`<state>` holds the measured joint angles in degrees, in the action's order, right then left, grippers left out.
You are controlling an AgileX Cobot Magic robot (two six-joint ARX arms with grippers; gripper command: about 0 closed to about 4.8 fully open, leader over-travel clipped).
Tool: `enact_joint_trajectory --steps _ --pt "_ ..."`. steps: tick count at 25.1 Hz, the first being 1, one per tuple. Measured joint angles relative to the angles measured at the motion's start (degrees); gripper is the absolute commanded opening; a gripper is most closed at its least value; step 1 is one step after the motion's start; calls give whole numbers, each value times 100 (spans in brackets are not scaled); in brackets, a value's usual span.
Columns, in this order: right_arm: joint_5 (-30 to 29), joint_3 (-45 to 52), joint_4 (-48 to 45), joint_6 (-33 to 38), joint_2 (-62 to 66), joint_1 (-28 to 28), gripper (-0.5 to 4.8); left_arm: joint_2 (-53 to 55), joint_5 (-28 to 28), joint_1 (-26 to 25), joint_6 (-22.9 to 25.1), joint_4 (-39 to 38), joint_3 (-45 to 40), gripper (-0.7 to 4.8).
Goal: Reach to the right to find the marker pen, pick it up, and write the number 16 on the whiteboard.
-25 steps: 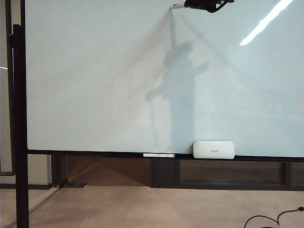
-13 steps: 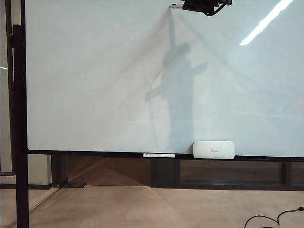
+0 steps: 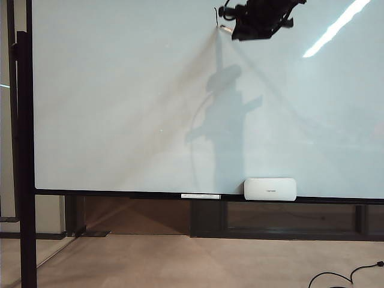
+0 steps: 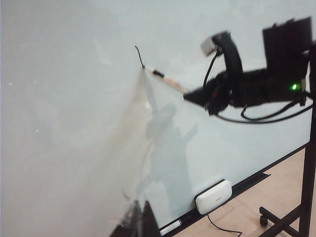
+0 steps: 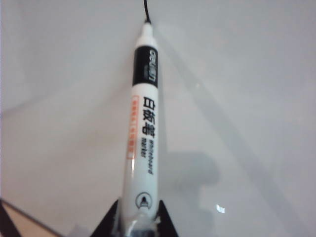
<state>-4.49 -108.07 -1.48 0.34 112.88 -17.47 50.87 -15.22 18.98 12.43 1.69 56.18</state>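
Two dark fingers [image 5: 109, 221] of the right claw [image 5: 136, 227] clamp the rear of the marker pen [image 5: 143, 133], one on each side of its white barrel. We see the pen pointing away from the claw, its black collar and small tip forward, and the tip touches the whiteboard [image 3: 120, 108] at the lower end of a short black stroke [image 5: 146, 9].

From the exterior view, the right claw [image 3: 231, 27] sits high up near the board's top edge, right of the middle, with the pen [image 3: 225, 27] sticking out to the left and the stroke [image 3: 216, 15] just above the tip. Its shadow falls down the glossy white surface below it.

In the left wrist view, we see that same right arm [image 4: 247, 86] from the side, holding the pen [image 4: 165, 79] slanted against the board. Only a blurred dark part of the left claw [image 4: 138, 222] shows at the picture's edge, near the board but apart from it, and its fingers are shut together on nothing.

Down on the board's black lower rail [image 3: 120, 194] rests a rounded white eraser [image 3: 270, 189], with a thin white strip [image 3: 200, 195] just to its left.
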Motion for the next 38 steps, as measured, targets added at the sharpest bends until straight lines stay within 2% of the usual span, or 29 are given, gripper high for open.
enact_joint_trajectory --steps 14,23,31,38 --pt "9 4 625 0 326 2 -2 0 0 -2 0 24 0 -5" --pt "-7 7 660 7 297 4 -2 -2 0 -2 0 24 2 -5" --pt "-188 28 931 302 -389 7 -2 -2 0 -2 0 20 2 -5" --pt "-435 2 1016 131 -981 7 -2 -2 0 -2 0 17 2 -5"
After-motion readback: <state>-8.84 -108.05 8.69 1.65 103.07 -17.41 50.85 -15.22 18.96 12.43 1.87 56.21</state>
